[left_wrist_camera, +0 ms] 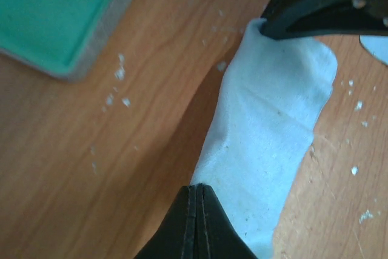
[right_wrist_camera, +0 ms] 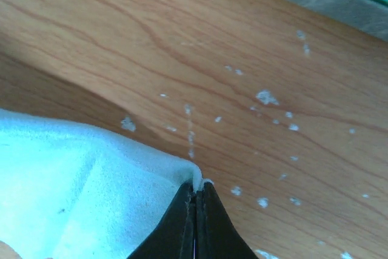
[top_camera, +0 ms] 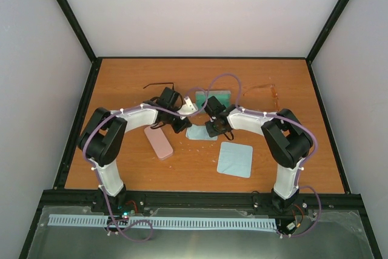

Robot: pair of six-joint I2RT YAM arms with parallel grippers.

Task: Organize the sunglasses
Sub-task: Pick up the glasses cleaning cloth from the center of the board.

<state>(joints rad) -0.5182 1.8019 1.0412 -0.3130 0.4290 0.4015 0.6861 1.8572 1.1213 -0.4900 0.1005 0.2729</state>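
Left gripper (left_wrist_camera: 197, 193) and right gripper (right_wrist_camera: 197, 187), jaws pressed together, pinch opposite ends of a blue cloth (left_wrist_camera: 267, 125), while black sunglasses (top_camera: 159, 85) and reddish-brown sunglasses (top_camera: 271, 92), lying beyond, look light and fragile: grip the bridge.

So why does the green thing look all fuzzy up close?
Left wrist view: the green-lined case sits at the picture's corner, soft and out of focus, while the pale blue cloth looks a bit sharper and throws a dark shadow on the table. Right wrist view: only a blurry green sliver in the top corner. Top view: even, soft light, no glare.
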